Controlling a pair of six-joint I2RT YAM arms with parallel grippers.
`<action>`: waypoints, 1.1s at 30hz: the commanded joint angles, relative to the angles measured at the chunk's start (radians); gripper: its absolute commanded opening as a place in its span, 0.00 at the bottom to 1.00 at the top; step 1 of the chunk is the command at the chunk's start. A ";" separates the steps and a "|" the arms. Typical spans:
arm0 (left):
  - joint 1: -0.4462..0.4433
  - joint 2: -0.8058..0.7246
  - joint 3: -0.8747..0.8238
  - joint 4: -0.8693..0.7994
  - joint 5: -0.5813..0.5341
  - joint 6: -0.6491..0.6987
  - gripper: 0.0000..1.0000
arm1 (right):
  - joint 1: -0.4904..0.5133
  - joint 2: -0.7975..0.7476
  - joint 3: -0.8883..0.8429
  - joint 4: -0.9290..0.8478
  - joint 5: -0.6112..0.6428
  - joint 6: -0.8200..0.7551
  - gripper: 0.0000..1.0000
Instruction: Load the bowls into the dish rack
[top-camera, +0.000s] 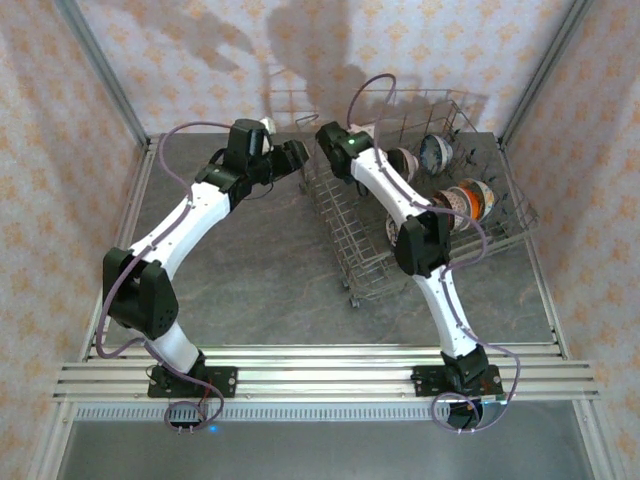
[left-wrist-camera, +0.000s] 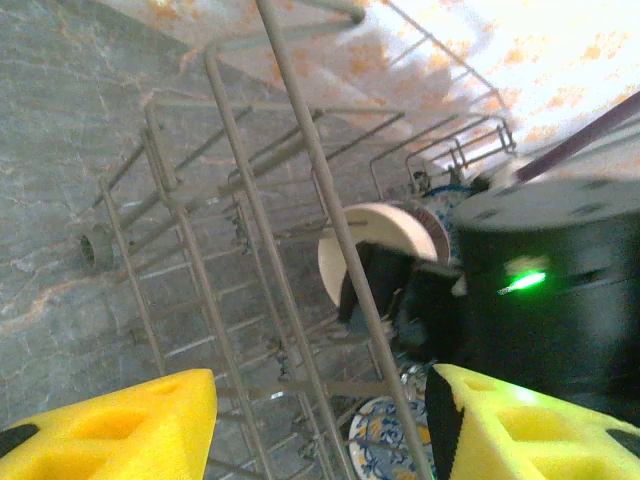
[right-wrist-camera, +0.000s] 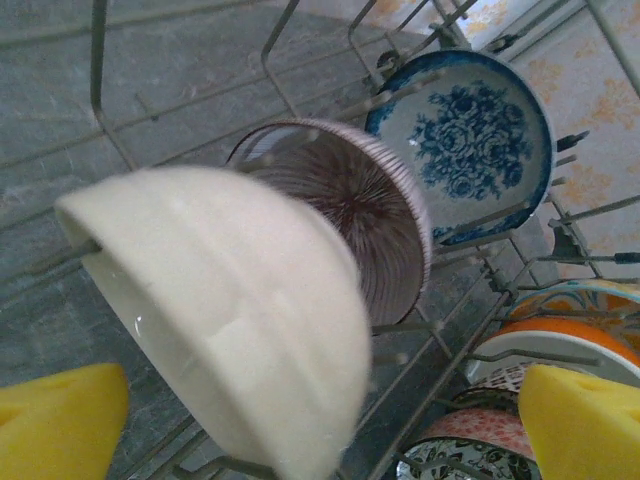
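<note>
Right gripper (right-wrist-camera: 320, 425) hangs spread above white bowl (right-wrist-camera: 230, 310) in dish rack (top-camera: 345, 235).

Built as a left arm (top-camera: 185, 225) and a right arm (top-camera: 385, 185), each clad in white link shells (top-camera: 455, 310) and jointed with black motor housings (top-camera: 140, 290). Wired with a thin lilac cable (top-camera: 190, 128) run outside each arm. Mounted on black base plates (top-camera: 192, 381). Fitted with yellow wedge-shaped gripper fingers (left-wrist-camera: 120, 430) with black trim. Marked by a green indicator light (left-wrist-camera: 522, 281) on a black cylindrical wrist housing (left-wrist-camera: 560, 230).
</note>
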 joint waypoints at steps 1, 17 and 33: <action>-0.042 -0.017 0.048 -0.071 -0.040 0.038 0.58 | -0.025 -0.095 -0.013 0.011 -0.041 -0.034 1.00; -0.228 0.002 0.119 -0.205 -0.160 -0.089 0.54 | -0.099 -0.358 -0.206 0.061 -0.202 -0.109 0.99; -0.275 0.046 0.130 -0.244 -0.239 -0.143 0.53 | -0.154 -0.554 -0.478 0.162 -0.261 -0.133 0.95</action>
